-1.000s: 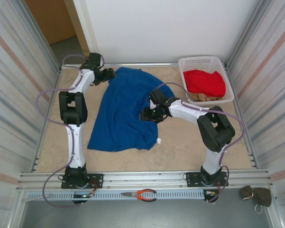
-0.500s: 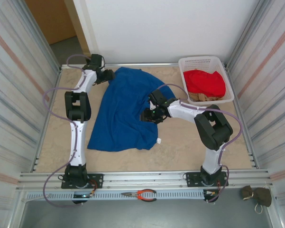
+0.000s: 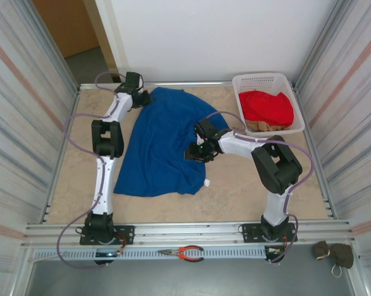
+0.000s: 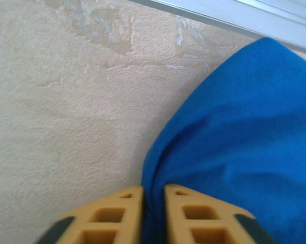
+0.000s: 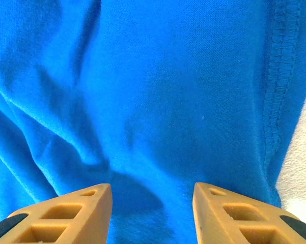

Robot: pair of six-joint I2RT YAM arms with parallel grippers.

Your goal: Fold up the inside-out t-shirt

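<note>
**Item:** t-shirt (image 3: 163, 145), royal blue. It lies spread and rumpled on the counter (image 3: 241, 185). Its long axis runs from the far rail down toward the near left.

**Left fingers** (image 4: 112, 213): together, clamped on a fold of the t-shirt's far-left edge, with cloth pinched between the pads. Bare counter lies to their left and the body of the garment to their right.

**Right fingers** (image 5: 71, 211): apart, holding nothing, and poised over the t-shirt's right side about halfway along it. Blue cloth lies directly ahead of and under both pads. A stitched seam (image 5: 280, 76) and the cloth's edge run just to their right.

**Governing relation:** the left arm holds the far end. The right arm is nearer the middle and the right border, so judged from here, a straight descent would put cloth between its fingers.

**Nearby, not part of the task:** basket (image 3: 284, 80) at the far right, holding a red garment (image 3: 268, 106).
</note>
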